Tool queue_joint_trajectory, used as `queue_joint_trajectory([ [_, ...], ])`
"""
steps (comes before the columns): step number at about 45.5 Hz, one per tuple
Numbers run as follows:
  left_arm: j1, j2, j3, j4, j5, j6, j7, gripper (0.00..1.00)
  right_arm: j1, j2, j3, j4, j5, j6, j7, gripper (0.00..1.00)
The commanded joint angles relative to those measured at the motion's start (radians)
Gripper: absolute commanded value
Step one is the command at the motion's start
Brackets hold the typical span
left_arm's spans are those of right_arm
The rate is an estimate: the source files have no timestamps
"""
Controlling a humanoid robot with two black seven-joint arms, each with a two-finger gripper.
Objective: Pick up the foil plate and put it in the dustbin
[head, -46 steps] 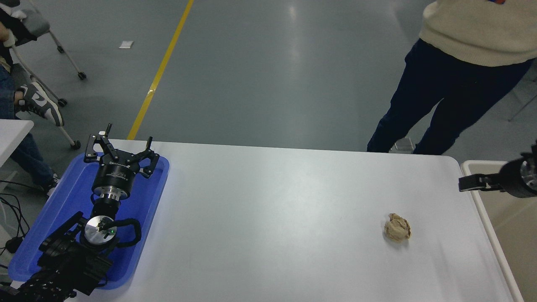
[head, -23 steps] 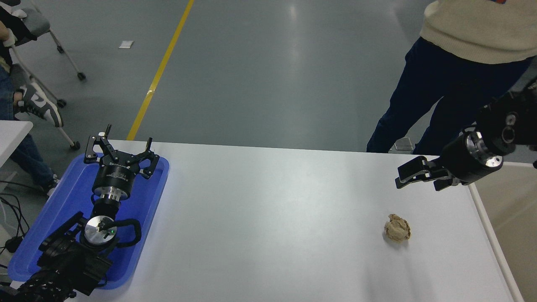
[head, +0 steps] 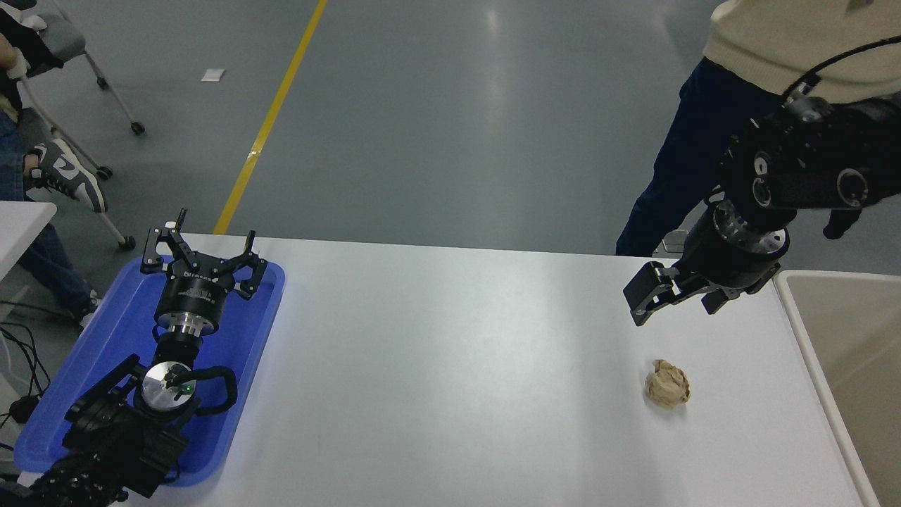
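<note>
the right arm comes in from the right edge high above the table, its thick black wrist bent down and to the left so that the right gripper [head: 651,299] hangs over the far right part of the white table [head: 450,366], near the table's back edge. its fingers stand wide apart; nothing shows in its grasp. below and toward the camera from it, apart from it, a small crumpled tan paper ball [head: 667,383] lies on the tabletop.

the foil plate is not to be seen anywhere in the view. the dustbin [head: 809,331] stands just beside the table's right end, only its pale rim and part of its beige inner wall in view; the stretch of its inside that shows holds nothing visible.

the left arm lies parked at the lower left over the blue tray [head: 260,331], pointing away from the camera, and the left gripper [head: 204,253] has its fingers spread wide and empty above the tray's far end.

a person in a cream sweater and dark trousers [head: 704,141] stands behind the table's far right corner.
</note>
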Motion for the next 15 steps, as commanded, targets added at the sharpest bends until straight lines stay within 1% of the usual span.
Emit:
queue_joint_trajectory([
  [1,0.0,0.0,0.0,0.0,0.0,0.0,0.0,1.0,0.063,0.059,-0.055,0.029,0.093,0.031,0.001,1.0],
  [9,0.002,0.0,0.0,0.0,-0.001,0.002,-0.002,1.0,0.067,0.059,-0.064,0.032,0.162,0.053,0.005,1.0],
  [15,0.002,0.0,0.0,0.0,-0.001,0.002,-0.002,1.0,0.069,0.071,-0.067,0.034,0.171,0.054,0.008,1.0],
])
